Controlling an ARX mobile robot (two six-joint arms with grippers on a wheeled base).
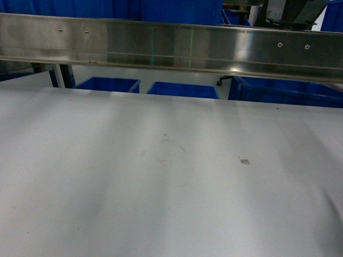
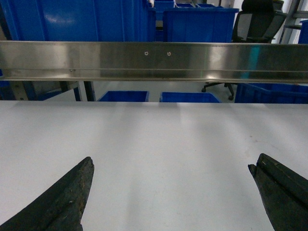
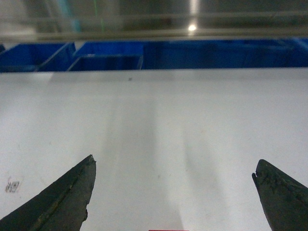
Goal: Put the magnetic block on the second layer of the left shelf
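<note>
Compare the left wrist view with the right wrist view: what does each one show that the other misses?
Only the left wrist view shows the left hand, open above the bare white table, and a black office chair behind the steel rail. Only the right wrist view shows the right hand, also open, a small printed marker on the table, and a thin red sliver at the bottom edge, possibly the red block. Both show table, rail and blue crates.
</note>
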